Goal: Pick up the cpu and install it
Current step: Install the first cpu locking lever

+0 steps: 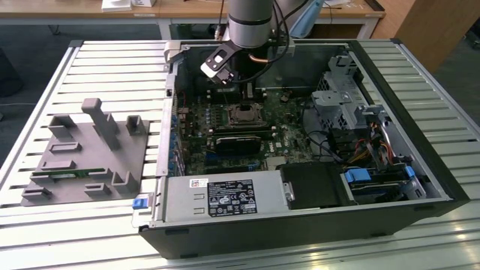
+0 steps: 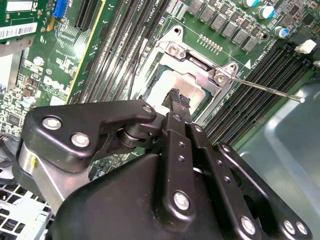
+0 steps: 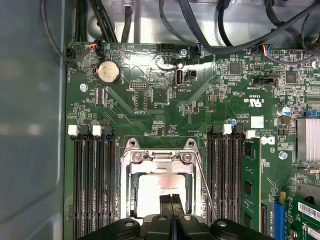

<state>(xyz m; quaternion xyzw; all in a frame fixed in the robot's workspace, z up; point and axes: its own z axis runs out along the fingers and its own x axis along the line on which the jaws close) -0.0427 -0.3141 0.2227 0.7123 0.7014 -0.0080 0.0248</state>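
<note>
Gripper (image 3: pixel 171 199) — fingers brought together, nothing clamped between them; tips poised directly over cpu (image 3: pixel 150 192), near one edge; contact not resolvable. Cpu seated flat in socket frame (image 3: pixel 160 156), silver top exposed, retention lever (image 3: pixel 204 182) laid alongside. Socket flanked by memory slots (image 3: pixel 92 185) on motherboard (image 3: pixel 150 95) — board housed in open computer case (image 1: pixel 300 236)

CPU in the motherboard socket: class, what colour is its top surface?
Shiny silver, glaring pale under the light. The cpu shows best in the first wrist view.
</note>
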